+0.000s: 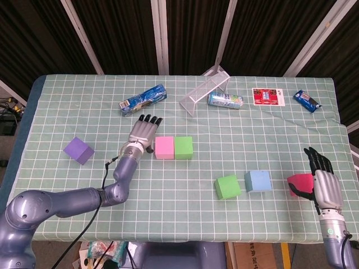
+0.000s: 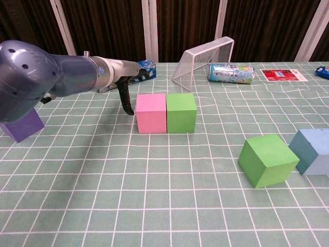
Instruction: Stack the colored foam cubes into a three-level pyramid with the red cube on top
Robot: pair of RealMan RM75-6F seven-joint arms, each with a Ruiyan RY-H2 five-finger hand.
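Left arm hides part of the purple cube (image 2: 23, 127) in the chest view.
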